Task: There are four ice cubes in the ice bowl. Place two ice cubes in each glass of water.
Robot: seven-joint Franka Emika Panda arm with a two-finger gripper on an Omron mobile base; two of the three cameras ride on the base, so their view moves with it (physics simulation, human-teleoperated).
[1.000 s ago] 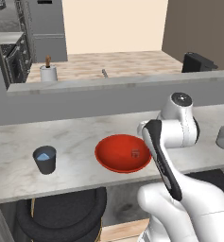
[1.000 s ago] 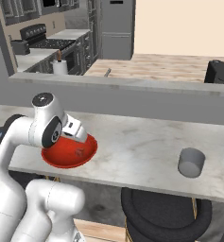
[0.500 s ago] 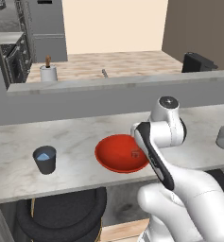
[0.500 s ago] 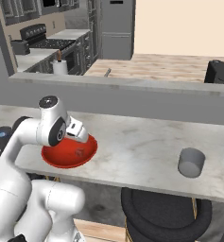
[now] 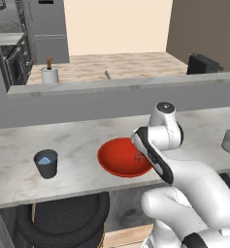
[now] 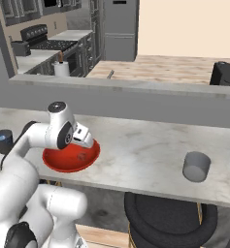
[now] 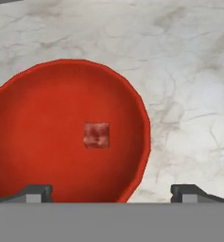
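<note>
Since a second ago the arm (image 5: pixel 157 140) is being swung left and lowered over the ice bowl (image 5: pixel 117 160). Dark glass (image 5: pixel 46 163) is sitting left on the counter (image 5: pixel 77 140), one ice cube (image 7: pixel 96 135) is lying mid-bowl, gripper (image 7: pixel 111 194) is being held wide open above, lighter glass (image 6: pixel 197 166) far right.
</note>
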